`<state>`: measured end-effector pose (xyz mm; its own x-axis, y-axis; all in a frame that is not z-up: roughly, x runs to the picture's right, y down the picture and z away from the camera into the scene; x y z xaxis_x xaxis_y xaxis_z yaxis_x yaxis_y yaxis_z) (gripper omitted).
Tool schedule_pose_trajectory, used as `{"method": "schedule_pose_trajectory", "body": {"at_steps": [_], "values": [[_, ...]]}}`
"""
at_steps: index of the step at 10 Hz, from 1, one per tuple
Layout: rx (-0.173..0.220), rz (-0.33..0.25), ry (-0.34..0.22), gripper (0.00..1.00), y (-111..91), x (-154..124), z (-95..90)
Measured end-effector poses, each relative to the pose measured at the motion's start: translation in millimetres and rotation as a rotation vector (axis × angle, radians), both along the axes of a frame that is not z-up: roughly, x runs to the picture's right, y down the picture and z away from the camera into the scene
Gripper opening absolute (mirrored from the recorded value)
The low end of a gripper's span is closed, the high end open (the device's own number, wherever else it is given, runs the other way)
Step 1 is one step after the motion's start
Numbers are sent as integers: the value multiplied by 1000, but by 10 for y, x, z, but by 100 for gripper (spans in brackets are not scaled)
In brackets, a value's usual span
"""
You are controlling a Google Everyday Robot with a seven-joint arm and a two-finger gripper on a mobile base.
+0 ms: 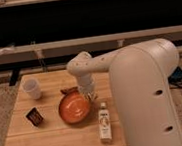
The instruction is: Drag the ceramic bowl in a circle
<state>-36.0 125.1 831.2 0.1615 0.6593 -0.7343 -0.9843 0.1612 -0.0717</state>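
Observation:
The ceramic bowl [74,108] is a wide, shallow orange-red bowl with pale marks inside. It sits on the wooden table [52,138], near the middle. My gripper [89,95] hangs from the white arm and reaches down to the bowl's far right rim. The fingertips show below the wrist where they meet the rim.
A small white cup [31,89] stands at the table's back left. A dark small packet [35,116] lies at the left. A white bottle [105,124] lies right of the bowl, near the front. A brown item [68,90] lies just behind the bowl. My white body [148,100] fills the right.

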Motion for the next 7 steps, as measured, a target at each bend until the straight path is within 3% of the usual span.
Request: {"method": "schedule_pose_trajectory", "body": {"at_steps": [2,4,6,7], "values": [[7,-52,-52,25,-58,-305,4],[7,-101,-111,47,28,-546,-108],[0,-130,-153,66,176,-696,-251],[-3,-131,-152,73,235,-633,-301]]}}
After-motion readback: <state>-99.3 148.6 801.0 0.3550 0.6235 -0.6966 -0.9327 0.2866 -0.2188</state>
